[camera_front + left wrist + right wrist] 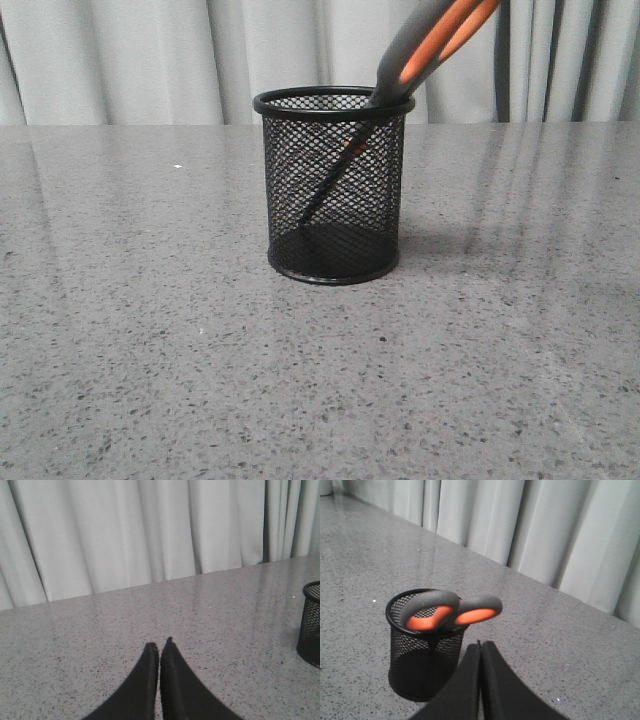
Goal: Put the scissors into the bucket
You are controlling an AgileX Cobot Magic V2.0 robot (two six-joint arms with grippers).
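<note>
The black mesh bucket [334, 185] stands upright at the table's middle. The scissors [430, 45] stand in it blades down, leaning right, with the grey and orange handles sticking out above the rim. In the right wrist view the bucket [422, 650] and the scissors' handles [451, 611] are just beside my right gripper [481, 645], which is shut, empty and apart from them. My left gripper [159, 644] is shut and empty over bare table, with the bucket's edge [311, 622] far off to its side. Neither gripper shows in the front view.
A grey speckled table [150, 330] runs all round the bucket. Pale curtains [130, 60] hang behind the table's far edge.
</note>
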